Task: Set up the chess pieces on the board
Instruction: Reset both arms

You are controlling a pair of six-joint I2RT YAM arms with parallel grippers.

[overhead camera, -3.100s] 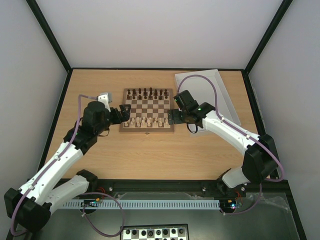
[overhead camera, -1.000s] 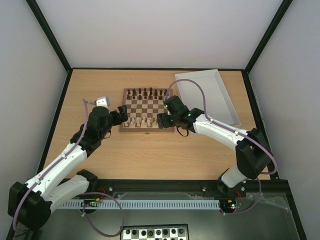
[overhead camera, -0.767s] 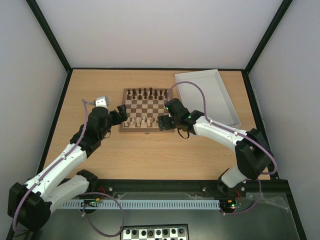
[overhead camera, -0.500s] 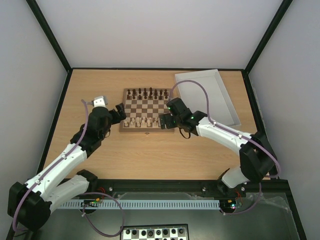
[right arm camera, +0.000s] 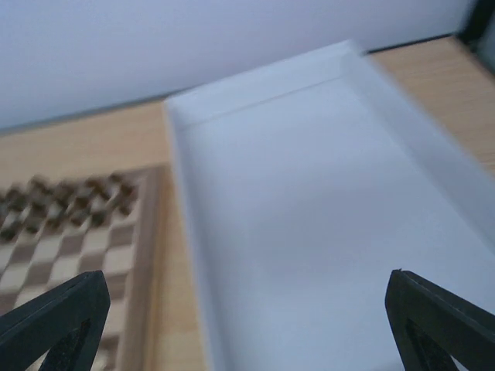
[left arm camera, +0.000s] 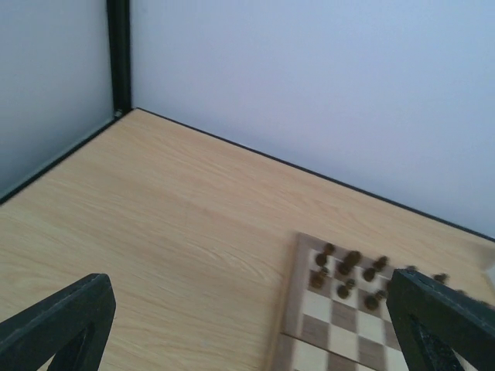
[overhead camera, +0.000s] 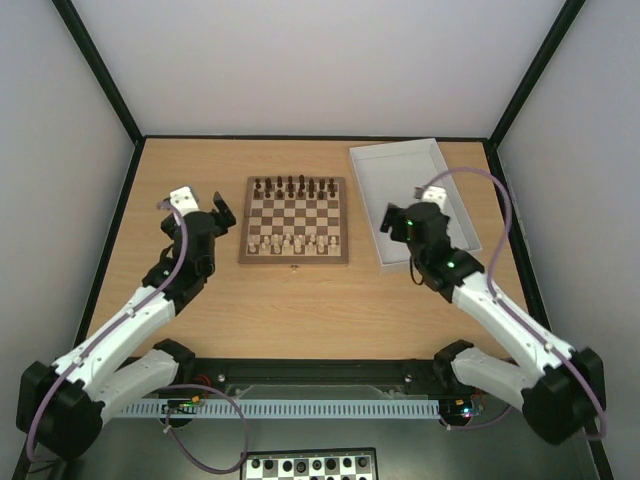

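The board [overhead camera: 294,224] lies at the table's middle. The pale chess pieces [overhead camera: 290,241] stand in its two near rows, and dark pieces [overhead camera: 295,186] fill the two far rows. My left gripper [overhead camera: 222,212] hovers left of the board, open and empty. In the left wrist view its fingers [left arm camera: 58,325] frame bare table and the board's far left corner [left arm camera: 340,313]. My right gripper [overhead camera: 394,222] hangs over the near left part of the white tray [overhead camera: 440,175], open and empty. The right wrist view shows the tray floor [right arm camera: 309,232] between the fingers [right arm camera: 441,325] and the board [right arm camera: 143,255] at the left.
The white tray is empty and sits right of the board. Black frame posts and pale walls close in the table on three sides. A black-and-white checkered board [overhead camera: 310,466] lies below the table's near edge.
Both arms have drawn back from the board. The right gripper left the board's near right corner and swung right over the tray. The left gripper moved left.
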